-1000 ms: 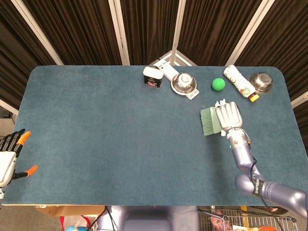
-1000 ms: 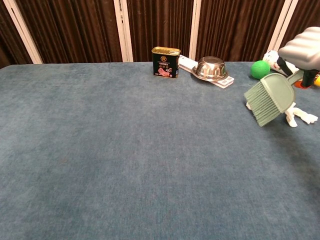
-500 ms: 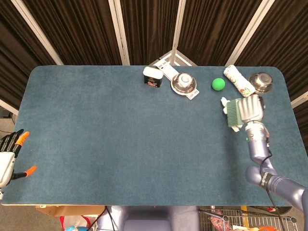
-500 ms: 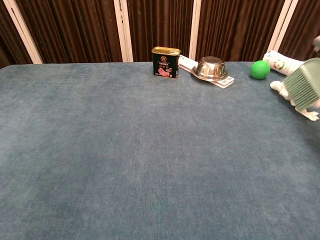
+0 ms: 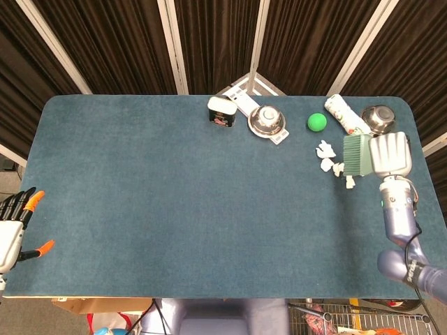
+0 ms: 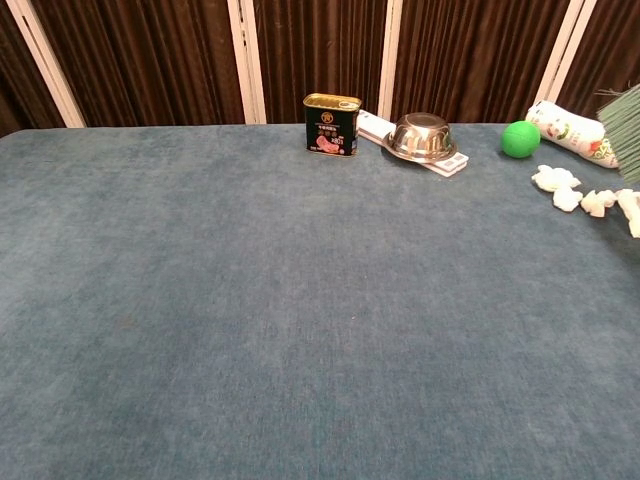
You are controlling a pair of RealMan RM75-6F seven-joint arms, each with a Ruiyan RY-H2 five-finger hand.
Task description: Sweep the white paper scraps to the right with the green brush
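1. The right hand (image 5: 390, 154) is out at the table's right end, fingers wrapped around the green brush (image 5: 357, 154), whose bristle head points left of the hand.
2. Just left of those bristles lie the white paper scraps (image 5: 325, 157): four small crumpled pieces by the head view's count, strung in a loose line running from near the ball toward the brush's near corner.
3. The chest view catches only a corner of the brush at its right edge, above the scraps.
4. Beyond the hand stand one small steel bowl (image 5: 380, 118) and one white squeeze bottle (image 5: 346, 116), lying flat.
5. Further left: one green ball (image 5: 317, 122), a second steel bowl (image 5: 267, 121) on a white strip, one dark tin can (image 5: 221, 112).
6. The left hand (image 5: 12, 228) hovers over the blue felt table's left edge, fingers spread, holding nothing.
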